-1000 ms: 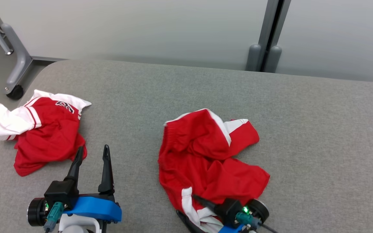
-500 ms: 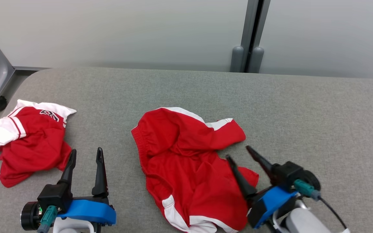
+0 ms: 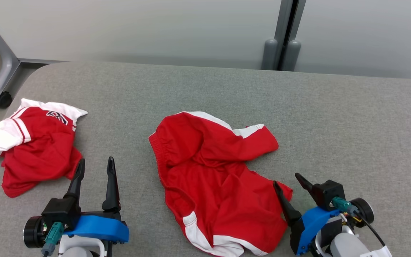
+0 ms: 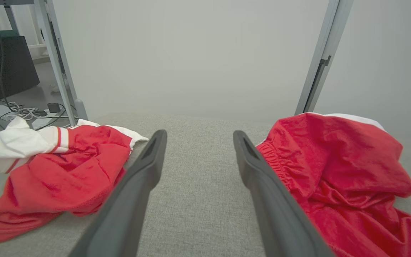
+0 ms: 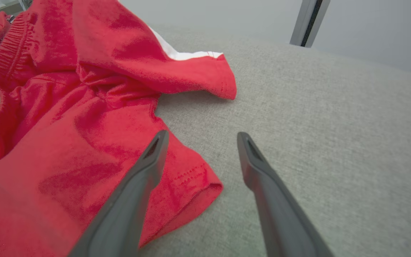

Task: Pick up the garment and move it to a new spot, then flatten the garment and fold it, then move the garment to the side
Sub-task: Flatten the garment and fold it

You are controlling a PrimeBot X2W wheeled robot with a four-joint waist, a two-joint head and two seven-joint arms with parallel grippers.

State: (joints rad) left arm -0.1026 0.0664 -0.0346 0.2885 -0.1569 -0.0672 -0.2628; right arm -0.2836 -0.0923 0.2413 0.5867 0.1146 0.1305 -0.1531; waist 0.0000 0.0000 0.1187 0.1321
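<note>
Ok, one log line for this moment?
shorts: crumpled on table | left gripper: jaws open, empty | right gripper: jaws open at shorts hem | jersey: crumpled, far left

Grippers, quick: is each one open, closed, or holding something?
Left gripper: open, holding nothing.
Right gripper: open, holding nothing, at the hem of the red shorts.

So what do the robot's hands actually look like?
Both the left gripper and right gripper have two long, dark, tapering fingers on a black block, fixed to a bright blue bracket. Each carries a teal plug and a round black housing, joined to a pale forearm. A thin black cable runs from the right one's plug.
</note>
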